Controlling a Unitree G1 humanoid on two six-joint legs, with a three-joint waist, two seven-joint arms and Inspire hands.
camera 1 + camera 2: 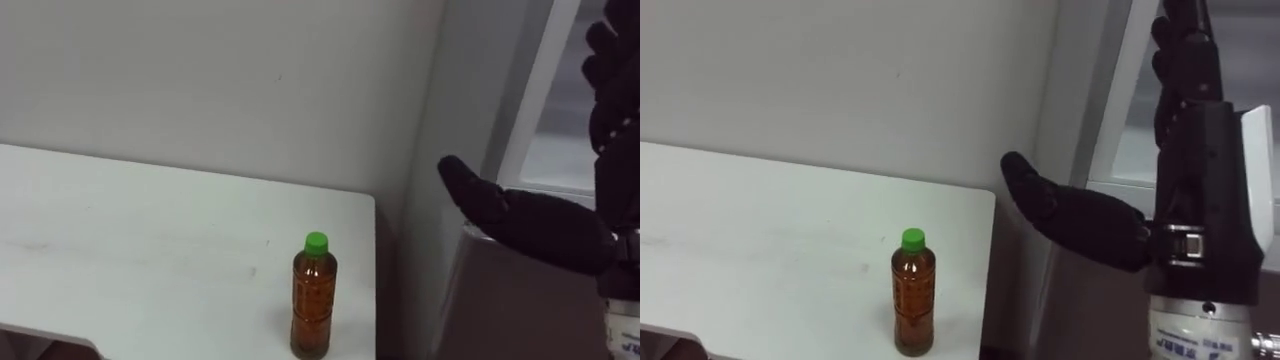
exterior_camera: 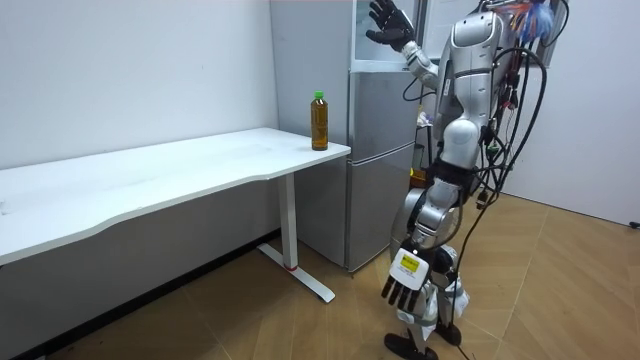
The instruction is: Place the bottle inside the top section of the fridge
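guessing a reach down and left, with the bottle (image 1: 314,296) standing upright by the table (image 1: 150,250) edge nearest the fridge (image 2: 380,150), below-left of the raised right hand (image 1: 1105,232) holding fingers spread open, left hand (image 2: 405,287) dangling loose-fingered, farther off.

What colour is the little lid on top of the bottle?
Bright green. The cap on the bottle shows best in the left eye view.

Clear glossy plastic bottle (image 1: 314,300), matt white table (image 1: 150,235), smooth grey metal fridge (image 2: 375,170).
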